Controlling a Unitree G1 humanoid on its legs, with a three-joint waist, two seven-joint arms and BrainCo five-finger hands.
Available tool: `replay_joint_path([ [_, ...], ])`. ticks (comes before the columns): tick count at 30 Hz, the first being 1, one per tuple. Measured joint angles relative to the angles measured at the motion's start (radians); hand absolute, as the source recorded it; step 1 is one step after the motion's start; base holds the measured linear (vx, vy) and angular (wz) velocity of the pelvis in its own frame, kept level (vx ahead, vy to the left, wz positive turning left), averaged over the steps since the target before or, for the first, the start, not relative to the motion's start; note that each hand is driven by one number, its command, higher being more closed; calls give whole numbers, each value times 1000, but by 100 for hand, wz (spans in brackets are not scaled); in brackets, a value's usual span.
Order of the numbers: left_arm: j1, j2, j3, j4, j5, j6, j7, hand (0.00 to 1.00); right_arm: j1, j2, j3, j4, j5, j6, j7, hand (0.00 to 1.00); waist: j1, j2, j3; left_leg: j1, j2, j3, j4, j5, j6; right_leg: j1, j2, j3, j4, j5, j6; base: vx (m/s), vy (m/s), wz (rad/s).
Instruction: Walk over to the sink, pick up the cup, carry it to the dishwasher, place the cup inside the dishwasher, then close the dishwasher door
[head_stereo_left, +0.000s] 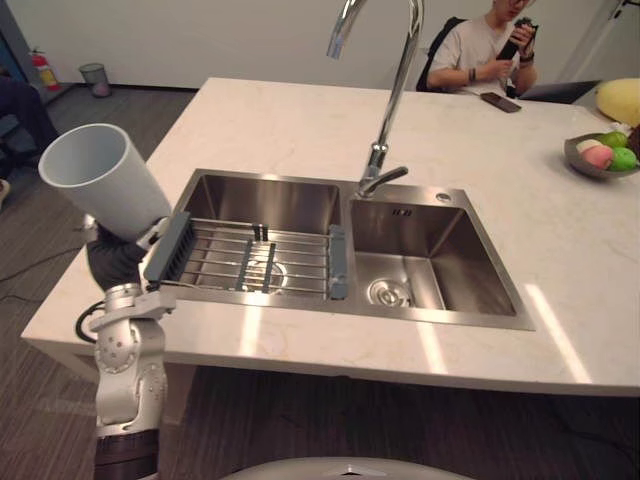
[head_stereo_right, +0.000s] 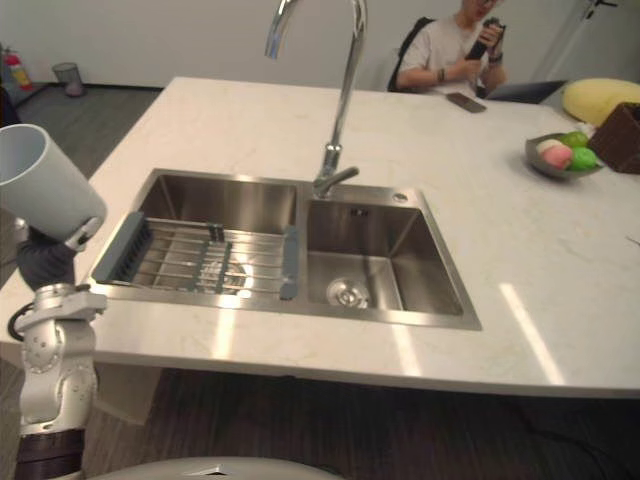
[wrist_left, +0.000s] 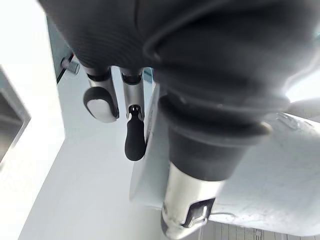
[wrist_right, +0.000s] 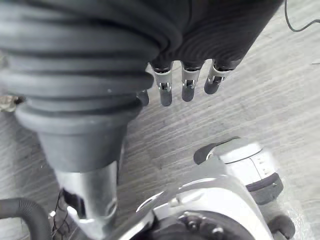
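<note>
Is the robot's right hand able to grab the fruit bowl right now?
Probably not. The right hand hangs low over the floor, while the fruit bowl sits far across the counter, past the sink.

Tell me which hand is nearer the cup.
Left. The left hand grips the cup beside the sink; the right hand hangs over the floor, apart from it.
</note>
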Motion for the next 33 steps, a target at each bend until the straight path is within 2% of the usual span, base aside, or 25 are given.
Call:
replay_joint_path([
  [2, -5, -12, -1, 21, -16, -9, -17, 100, 22, 1, -1, 0, 59, -17, 37, 0, -14, 6, -1, 0, -6, -22, 0, 1, 1, 11, -3, -22, 0, -6, 5, 29, -14, 23],
  [6, -2, -11, 7, 58, -48, -42, -16, 100, 23, 1, -17, 1, 132, -67, 93, 0, 4, 11, -1, 2, -20, -72, 0, 9, 9, 43, -12, -76, 7, -19, 7, -1, -16, 44],
  [9, 23, -26, 9, 55, -56, -51, -15, 100, -12, -5, -40, 20, 150, -97, 136, 0, 35, 20, -1, -21, -33, -145, 0, 26, 13, 65, -18, -137, 27, -40, 11, -57, -38, 78],
  [10, 44, -47, 6, 42, -55, -51, -11, 100, -35, -9, -39, 45, 146, -97, 146, 0, 51, 35, 9, -42, -40, -192, 3, 38, 15, 59, -24, -180, 68, -68, 12, -71, -36, 129],
  [12, 95, -70, 6, -17, -55, -50, -3, 100, -62, -3, -28, 46, 124, -82, 156, 0, 96, 24, 42, -114, -64, -261, 106, 35, 9, 42, -48, -259, 157, -117, 5, -91, -20, 145],
  [13, 139, -73, 8, -55, -56, -50, -2, 100, -82, -10, -30, 58, 109, -78, 164, 0, 127, 37, 79, -177, -84, -281, 191, 35, -5, 36, -61, -314, 200, -141, 2, -122, 2, 127],
  [14, 157, -75, 12, -69, -56, -50, -3, 100, -102, -22, -30, 78, 108, -78, 165, 0, 140, 39, 93, -197, -90, -276, 220, 43, -21, 39, -61, -345, 214, -148, -1, -182, -1, 178],
  [15, 178, -80, 28, -75, -62, -49, -10, 100, -140, -53, -34, 113, 109, -77, 165, 0, 164, 71, 126, -252, -100, -235, 247, 88, -67, 34, -61, -405, 238, -164, -22, -273, 22, 176],
  [16, 182, -83, 44, -74, -66, -47, -13, 100, -164, -69, -49, 136, 109, -73, 164, 0, 176, 54, 145, -263, -106, -168, 211, 136, -102, 29, -82, -446, 235, -170, -37, -296, 51, 196],
  [17, 192, -90, 63, -78, -71, -45, -14, 100, -180, -78, -82, 160, 109, -68, 163, 0, 190, 70, 150, -291, -78, -9, 312, 66, 13, 26, -99, -522, 247, -164, -39, -325, 70, 193],
  [18, 196, -88, 85, -88, -86, -45, -21, 100, -189, -99, -101, 157, 110, -55, 159, 0, 203, 77, 151, -303, -5, 207, 606, -110, 173, 30, -129, -603, 271, -168, -44, -213, 48, 158],
  [19, 196, -88, 87, -92, -86, -46, -24, 100, -191, -106, -102, 156, 110, -47, 159, 0, 204, 77, 150, -290, 21, 253, 683, -151, 174, 32, -141, -620, 277, -167, -43, -228, 38, 162],
  [20, 198, -89, 81, -106, -86, -46, -36, 100, -187, -113, -101, 155, 110, -38, 161, 0, 199, 75, 148, -250, 74, 301, 785, -200, 145, 41, -168, -680, 283, -160, -35, -178, 56, 152],
  [21, 199, -90, 65, -123, -86, -46, -58, 100, -186, -115, -104, 154, 110, -38, 165, 0, 179, 78, 146, -203, 128, 314, 810, -222, 113, 49, -185, -745, 282, -153, -26, -158, 81, 164],
  [22, 199, -91, 53, -131, -86, -46, -71, 100, -185, -115, -107, 153, 110, -37, 166, 0, 171, 84, 141, -182, 161, 324, 800, -224, 107, 52, -193, -780, 282, -147, -20, -86, 170, 179],
  [23, 197, -97, 26, -139, -86, -46, -90, 100, -176, -115, -108, 145, 109, -36, 167, 0, 153, 107, 124, -140, 243, 370, 735, -185, 117, 53, -202, -851, 297, -141, -14, -25, 134, 155],
  [24, 190, -103, 12, -137, -86, -46, -104, 100, -165, -116, -109, 136, 109, -35, 168, 0, 144, 119, 116, -125, 280, 405, 684, -150, 113, 53, -215, -886, 327, -140, -8, 33, 194, 211],
  [25, 167, -122, -14, -115, -94, -43, -127, 100, -144, -113, -113, 119, 106, -25, 169, 0, 127, 129, 110, -125, 247, 484, 632, -149, 131, 63, -266, -929, 391, -128, -20, 47, 306, 241],
  [26, 154, -141, -40, -98, -105, -41, -147, 100, -116, -117, -134, 108, 109, -38, 160, 0, 104, 121, 104, -94, 195, 538, 554, -142, 146, 76, -363, -986, 536, -101, -74, 47, 306, 241],
  [27, 151, -153, -46, -95, -107, -40, -155, 100, -109, -131, -149, 105, 109, -37, 161, 0, 94, 131, 101, -77, 171, 538, 498, -141, 148, 65, -383, -1015, 596, -133, -52, -27, 382, 209],
  [28, 123, -159, -40, -95, -126, -42, -166, 100, -125, -137, -150, 109, 109, -22, 163, 0, 93, 159, 111, -52, 162, 523, 356, -121, 117, 27, -305, -1023, 511, -196, 37, -124, 207, 159],
  [29, 84, -123, -38, -96, -137, -40, -174, 100, -136, -111, -144, 105, 109, -3, 163, 0, 98, 128, 107, -24, 123, 521, 216, -61, 37, -3, -221, -1066, 317, -148, -2, -174, 196, 154],
  [30, 67, -101, -45, -96, -142, -37, -186, 100, -134, -94, -139, 104, 109, 7, 163, 0, 93, 107, 112, -13, 93, 514, 169, -53, 13, -10, -204, -1094, 239, -83, -44, -192, 18, 198],
  [31, 52, -82, -83, -64, -144, -28, -207, 100, -121, -81, -116, 98, 108, 27, 159, 0, 63, 89, 113, 4, 65, 456, 113, -73, -18, 27, -209, -1139, 220, 37, -87, -128, 1, 184],
  [33, 93, -90, -158, -60, -144, -12, -218, 100, -109, -100, -101, 81, 111, 49, 154, 0, 78, 111, 101, 6, 36, 420, 56, -56, -11, 48, -236, -1173, 254, 43, -90, -69, 86, 123],
])
